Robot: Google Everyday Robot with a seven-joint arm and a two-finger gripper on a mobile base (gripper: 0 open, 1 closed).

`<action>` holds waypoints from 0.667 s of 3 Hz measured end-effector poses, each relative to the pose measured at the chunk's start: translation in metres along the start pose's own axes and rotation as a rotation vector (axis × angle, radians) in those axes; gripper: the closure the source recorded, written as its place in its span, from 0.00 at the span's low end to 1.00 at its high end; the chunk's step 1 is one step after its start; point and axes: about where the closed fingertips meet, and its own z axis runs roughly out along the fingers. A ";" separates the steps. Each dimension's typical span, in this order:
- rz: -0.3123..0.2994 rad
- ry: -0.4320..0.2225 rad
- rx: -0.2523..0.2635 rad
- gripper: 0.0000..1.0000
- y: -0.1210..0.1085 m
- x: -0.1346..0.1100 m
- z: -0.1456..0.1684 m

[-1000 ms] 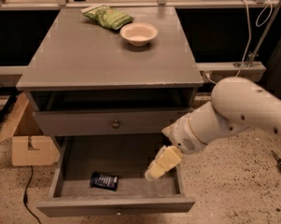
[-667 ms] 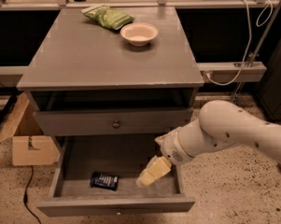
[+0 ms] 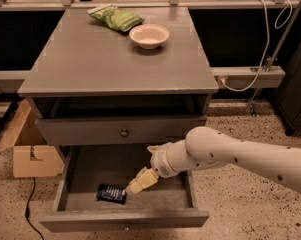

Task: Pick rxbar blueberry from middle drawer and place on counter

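rxbar blueberry [image 3: 111, 193] hasn't budged. It's lying flat on the floor of the open middle drawer [image 3: 80, 170], below the table's [image 3: 115, 66] front edge and a bit toward its left front corner. What changed is the gripper [image 3: 131, 186]: a second ago it hung over the right side of the drawer, and now it has slid left and down so the tip is right at the bar's right end, maybe touching. Can't tell how far open the jaws are from this angle, but I'd say nothing is held yet. So the reach looks basically done and the grab comes next. The table's front half looks free for the drop-off, with the bowl [image 3: 149, 36] and green bag [image 3: 116, 18] near the back edge.
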 end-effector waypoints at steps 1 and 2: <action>0.000 0.000 0.000 0.00 0.000 0.000 0.000; 0.012 0.004 -0.025 0.00 -0.002 0.008 0.012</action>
